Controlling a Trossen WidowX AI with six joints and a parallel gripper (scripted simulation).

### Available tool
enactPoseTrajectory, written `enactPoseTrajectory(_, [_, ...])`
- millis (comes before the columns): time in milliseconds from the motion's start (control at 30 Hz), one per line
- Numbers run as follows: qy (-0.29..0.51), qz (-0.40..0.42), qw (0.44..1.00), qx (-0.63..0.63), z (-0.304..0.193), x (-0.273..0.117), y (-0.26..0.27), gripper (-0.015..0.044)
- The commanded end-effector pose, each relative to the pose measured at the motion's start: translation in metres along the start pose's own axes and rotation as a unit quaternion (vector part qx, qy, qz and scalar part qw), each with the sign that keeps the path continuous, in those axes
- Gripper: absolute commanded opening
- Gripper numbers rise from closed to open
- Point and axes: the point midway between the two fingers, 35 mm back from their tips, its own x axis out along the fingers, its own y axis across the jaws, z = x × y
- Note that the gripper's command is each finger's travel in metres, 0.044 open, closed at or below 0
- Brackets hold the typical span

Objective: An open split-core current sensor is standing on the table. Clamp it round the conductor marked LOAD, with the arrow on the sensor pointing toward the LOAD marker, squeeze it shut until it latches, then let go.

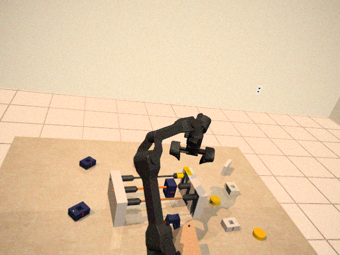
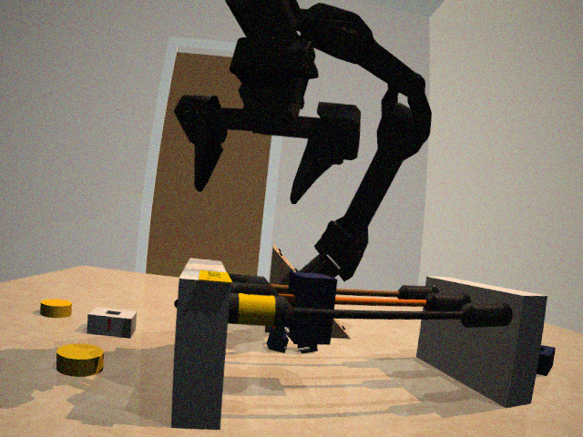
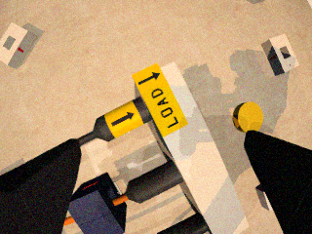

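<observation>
Hand (image 1: 189, 160) (image 2: 246, 198) (image 3: 166, 143), wide open and empty, above the LOAD end. The open sensor (image 1: 172, 220) stands on the worktop (image 1: 41, 192) (image 2: 376, 390) (image 3: 88, 29) near the arm's base. Step in hand: apparently fetching; next, grasp it.
</observation>
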Motion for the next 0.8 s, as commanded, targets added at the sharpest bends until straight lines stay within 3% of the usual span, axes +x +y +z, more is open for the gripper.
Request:
enactPoseTrajectory(0, [0.009,0.02,1.0,0.019,0.0,-0.001,-0.009,0.044])
enactPoseTrajectory(567, [0.011,0.02,1.0,0.017,-0.002,-0.001,-0.009,0.044])
enactPoseTrajectory(767, [0.079,0.019,0.995,-0.052,-0.072,0.0,0.0,0.044])
